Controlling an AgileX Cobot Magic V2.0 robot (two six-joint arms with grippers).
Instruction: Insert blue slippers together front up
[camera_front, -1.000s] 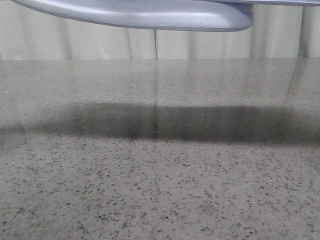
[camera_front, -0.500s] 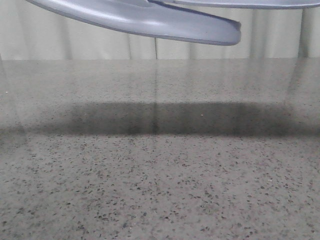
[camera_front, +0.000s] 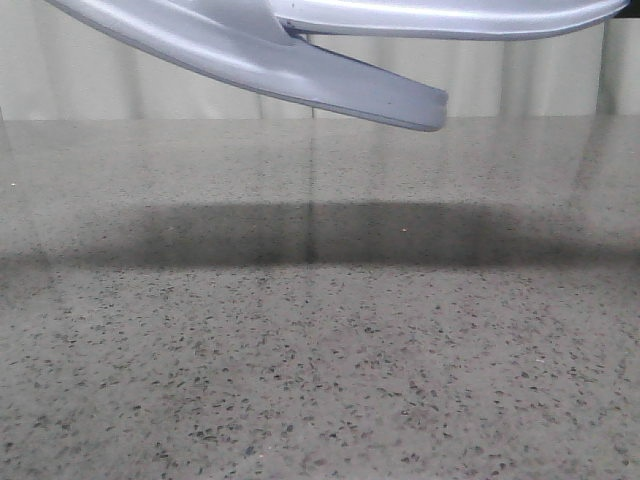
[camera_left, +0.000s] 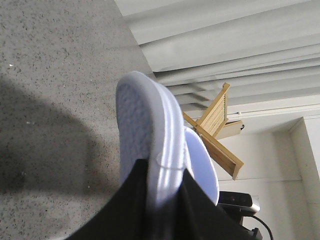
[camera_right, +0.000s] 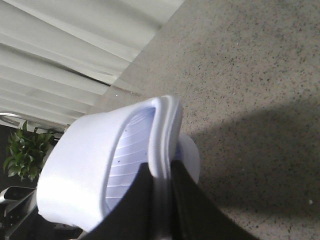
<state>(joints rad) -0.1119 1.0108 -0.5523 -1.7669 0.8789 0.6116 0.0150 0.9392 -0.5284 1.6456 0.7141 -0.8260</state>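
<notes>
1. Blue slippers (camera_front: 300, 65): both held up in the air above the table (camera_front: 320, 380), none resting on it; front view shows them along the top edge, one angled down to the right, the other lying nearly level above it, overlapping.
2. Left pincer (camera_left: 165, 195): clamped on the sidewall of one slipper (camera_left: 150, 130), tread facing the table.
3. Right pincer (camera_right: 161, 190): clamped on the rim of the other slipper (camera_right: 100, 165), ribbed footbed visible.
4. Step, as I judge it: mid-air alignment before nesting. Next needs soles lined up, toes same way, then sliding one into the other's strap.
5. Around: wooden rack (camera_left: 217, 132) and curtain on the left arm's side, potted plant (camera_right: 25, 150) on the right's; all well apart, nothing blocks.
</notes>
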